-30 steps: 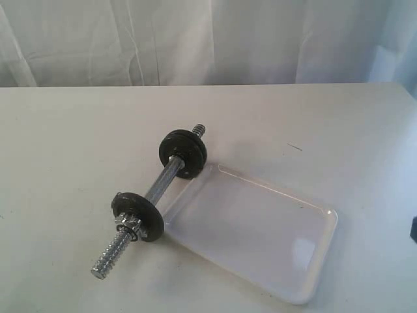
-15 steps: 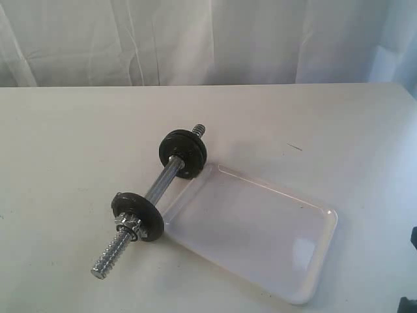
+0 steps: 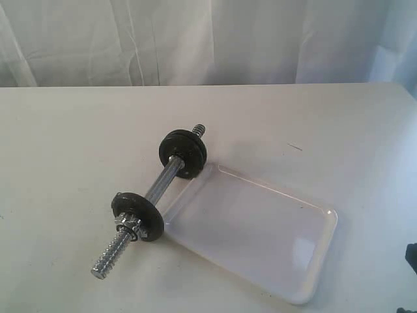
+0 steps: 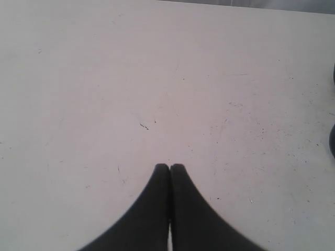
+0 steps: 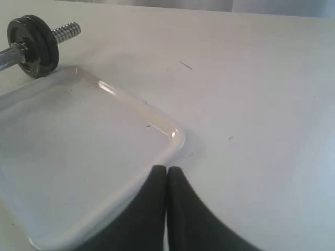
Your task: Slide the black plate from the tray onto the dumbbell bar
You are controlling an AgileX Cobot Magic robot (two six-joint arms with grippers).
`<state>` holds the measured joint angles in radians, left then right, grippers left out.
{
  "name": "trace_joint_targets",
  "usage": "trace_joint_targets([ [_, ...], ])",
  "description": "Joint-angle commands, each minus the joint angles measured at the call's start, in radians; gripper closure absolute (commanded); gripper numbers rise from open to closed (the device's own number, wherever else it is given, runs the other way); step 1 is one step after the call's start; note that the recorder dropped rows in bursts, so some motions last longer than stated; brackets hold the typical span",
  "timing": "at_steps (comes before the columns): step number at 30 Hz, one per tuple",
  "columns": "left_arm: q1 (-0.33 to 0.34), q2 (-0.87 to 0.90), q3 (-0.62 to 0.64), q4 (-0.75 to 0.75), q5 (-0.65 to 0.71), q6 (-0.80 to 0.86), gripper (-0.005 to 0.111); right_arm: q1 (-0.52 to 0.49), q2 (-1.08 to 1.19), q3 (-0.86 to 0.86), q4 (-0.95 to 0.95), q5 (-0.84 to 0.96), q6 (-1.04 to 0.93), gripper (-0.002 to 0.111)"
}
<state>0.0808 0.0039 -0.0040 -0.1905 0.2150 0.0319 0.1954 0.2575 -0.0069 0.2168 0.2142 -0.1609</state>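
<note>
There is one dumbbell bar [image 3: 163, 179] lying on the white table [image 3: 65, 143]. I am counting two black round weights on it. The black plate [image 3: 182, 150] is sitting on the far end of the bar, just beside a corner of the tray [image 3: 260, 228]. It is looking thick, and I cannot tell if it is one disc or more pressed together. The other black plate [image 3: 138, 215] is sitting near the close end, with one silver nut [image 3: 128, 225] touching it. A bit of bumpy bar is sticking out past each weight.

There is one tray, white and shiny, lying right next to the bar.

There are two claws. The left claw [image 4: 169, 167] is pinching shut on nothing, with its two tips touching, over bare table. The right claw [image 5: 166, 170] is pinching shut on nothing too, hanging by the rim of the tray, well apart from the black plate.
</note>
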Motion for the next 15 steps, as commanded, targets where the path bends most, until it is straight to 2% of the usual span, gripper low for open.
trace_joint_targets([
  [1,0.001,-0.004,0.004,-0.005,-0.004,-0.006,0.107,-0.03,-0.005,0.007,-0.05,-0.002,0.059,0.108],
  [15,0.001,-0.004,0.004,-0.005,-0.004,-0.006,0.107,-0.057,-0.005,0.007,-0.103,0.002,0.139,0.108],
])
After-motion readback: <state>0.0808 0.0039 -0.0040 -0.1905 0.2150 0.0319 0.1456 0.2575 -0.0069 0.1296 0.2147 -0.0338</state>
